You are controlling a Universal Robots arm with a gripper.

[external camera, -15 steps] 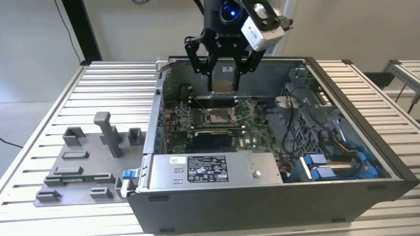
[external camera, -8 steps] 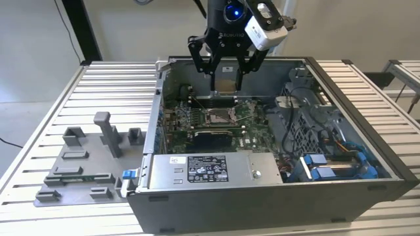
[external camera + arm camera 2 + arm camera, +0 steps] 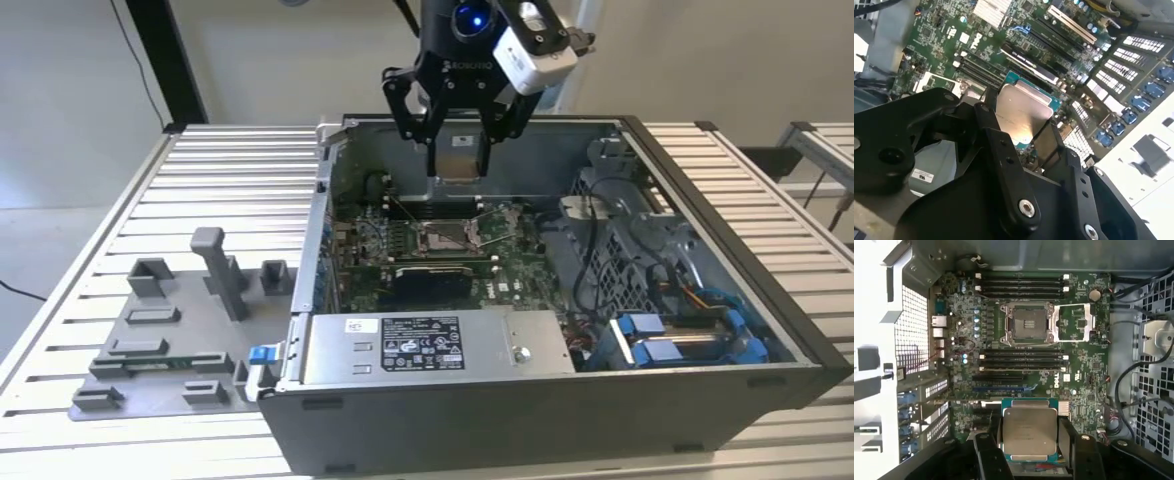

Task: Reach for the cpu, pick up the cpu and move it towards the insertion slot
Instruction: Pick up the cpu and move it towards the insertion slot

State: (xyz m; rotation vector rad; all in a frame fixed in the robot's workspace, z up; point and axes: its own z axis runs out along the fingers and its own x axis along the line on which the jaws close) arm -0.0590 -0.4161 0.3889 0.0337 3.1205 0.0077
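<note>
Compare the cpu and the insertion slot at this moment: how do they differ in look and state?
The cpu shows a plain silvery lid with a green edge; the insertion slot is a metal frame around a dark centre. The cpu is held between the fingers of the gripper, above the motherboard; the insertion slot sits fixed on it, its hinged plate swung open, with no chip in it. Both are roughly square.

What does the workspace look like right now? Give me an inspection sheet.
Surface: slatted metal table, carrying an open computer case.
Job's things: cpu held in the tool, above the motherboard; insertion slot open, its centre bare.
Clutter: grey fixture tray with blocks, on the exterior view's left.
Grippers: tool shut on the cpu, over the case, apart from the slot.
Cables: black leads inside the case.
Surroundings: pale wall and floor behind.
</note>
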